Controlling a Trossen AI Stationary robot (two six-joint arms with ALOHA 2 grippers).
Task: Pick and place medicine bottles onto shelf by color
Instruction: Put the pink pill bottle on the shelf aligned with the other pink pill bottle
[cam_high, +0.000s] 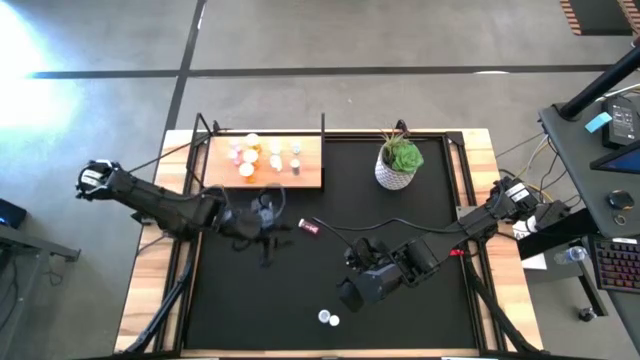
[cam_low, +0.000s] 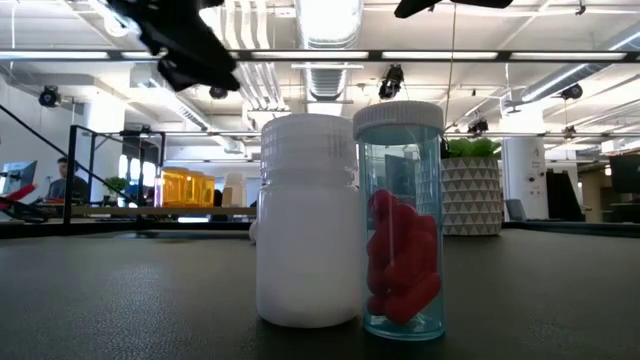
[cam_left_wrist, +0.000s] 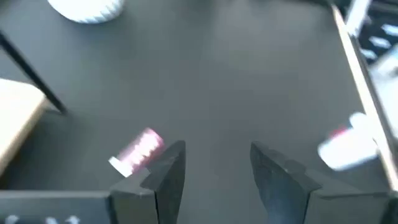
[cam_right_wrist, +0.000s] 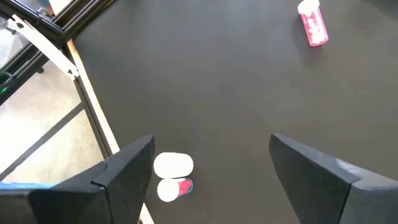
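The wooden shelf (cam_high: 265, 160) lies at the mat's far left and bears several small bottles (cam_high: 262, 155). A pink bottle (cam_high: 309, 228) lies on its side on the black mat; it also shows in the left wrist view (cam_left_wrist: 138, 151) and the right wrist view (cam_right_wrist: 312, 23). A white bottle (cam_low: 307, 220) and a clear pale-blue bottle with red pills (cam_low: 402, 220) stand upright side by side near the front edge (cam_high: 328, 319). My left gripper (cam_left_wrist: 214, 168) is open and empty, just left of the pink bottle. My right gripper (cam_right_wrist: 208, 162) is open and empty above the mat, near the standing pair (cam_right_wrist: 173, 174).
A green plant in a white pot (cam_high: 399, 160) stands at the mat's far right. The black mat (cam_high: 330, 270) is framed by black rails. A desk with a keyboard and gear (cam_high: 610, 200) stands beyond the table's right edge.
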